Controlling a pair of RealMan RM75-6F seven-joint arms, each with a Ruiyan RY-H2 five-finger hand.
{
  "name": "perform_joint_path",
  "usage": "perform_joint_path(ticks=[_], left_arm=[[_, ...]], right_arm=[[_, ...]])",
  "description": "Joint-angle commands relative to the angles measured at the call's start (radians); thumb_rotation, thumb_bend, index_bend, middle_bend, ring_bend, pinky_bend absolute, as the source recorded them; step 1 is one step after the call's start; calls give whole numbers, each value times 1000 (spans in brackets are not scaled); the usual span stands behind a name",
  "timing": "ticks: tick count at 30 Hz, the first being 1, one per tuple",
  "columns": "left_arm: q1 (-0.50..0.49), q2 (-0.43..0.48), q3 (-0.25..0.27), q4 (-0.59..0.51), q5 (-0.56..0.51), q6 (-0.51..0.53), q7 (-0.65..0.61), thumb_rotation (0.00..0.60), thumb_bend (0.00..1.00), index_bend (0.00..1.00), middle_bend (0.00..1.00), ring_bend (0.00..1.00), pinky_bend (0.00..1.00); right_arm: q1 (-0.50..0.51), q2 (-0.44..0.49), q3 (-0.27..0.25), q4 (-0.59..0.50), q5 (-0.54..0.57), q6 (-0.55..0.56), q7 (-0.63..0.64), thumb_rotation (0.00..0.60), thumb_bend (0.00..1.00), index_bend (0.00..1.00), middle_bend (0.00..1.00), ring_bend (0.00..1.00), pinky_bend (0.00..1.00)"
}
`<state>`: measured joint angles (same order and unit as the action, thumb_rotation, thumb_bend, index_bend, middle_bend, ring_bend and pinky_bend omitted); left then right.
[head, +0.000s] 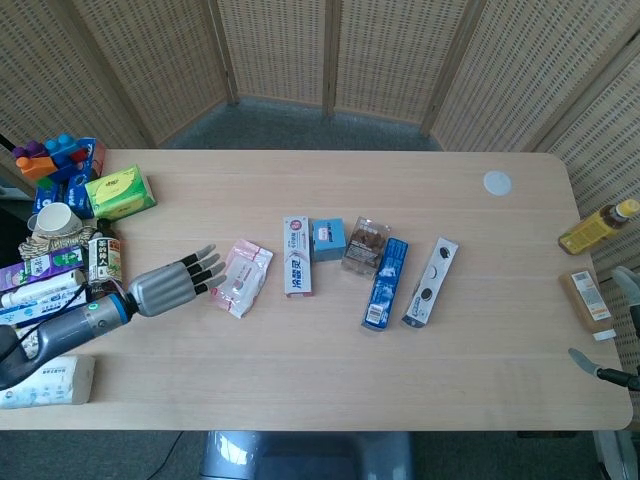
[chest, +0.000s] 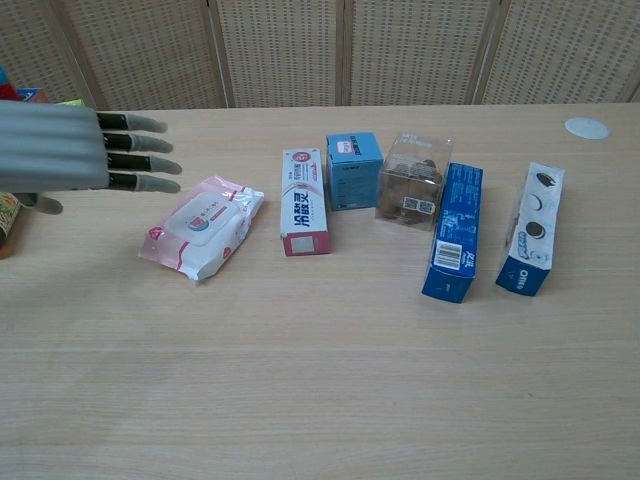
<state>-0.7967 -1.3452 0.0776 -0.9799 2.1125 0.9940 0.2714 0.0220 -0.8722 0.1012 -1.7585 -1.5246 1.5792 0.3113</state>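
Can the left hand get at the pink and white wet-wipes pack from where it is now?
Probably yes. The left hand is open, fingers extended toward the pink and white wet-wipes pack, and only bare table lies between them. The white and red toothpaste box sits on the pack's far side.

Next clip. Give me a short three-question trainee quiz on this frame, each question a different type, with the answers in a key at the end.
1. True or false: the left hand grips the pink wipes pack.
2. Multiple choice: which item lies directly between the wipes pack and the small light-blue box? A) the long blue box B) the toothpaste box C) the Oreo box
3. Fill in: the clear tub beside the small light-blue box holds ____.

Key
1. False: its fingers are stretched out flat beside the pack, holding nothing.
2. B
3. Brown cookies.
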Motion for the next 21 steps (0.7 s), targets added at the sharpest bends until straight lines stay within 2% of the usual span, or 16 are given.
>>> perform_joint_path(ticks=[1,11,21], left_arm=[[-44,-75,27,58,5,-34,-4,600,0,0,0,0,0],[-111,-171,40,141,-35,-108,55,600,0,0,0,0,0],[-133,-299,55,252,-76,-100,70,600,0,0,0,0,0]], right_arm=[[-2,4,1,2,0,4,11,600,0,0,0,0,0],[-7,17,6,11,4,12,58,600,0,0,0,0,0],[-6,20,6,16,3,7,79,600,0,0,0,0,0]])
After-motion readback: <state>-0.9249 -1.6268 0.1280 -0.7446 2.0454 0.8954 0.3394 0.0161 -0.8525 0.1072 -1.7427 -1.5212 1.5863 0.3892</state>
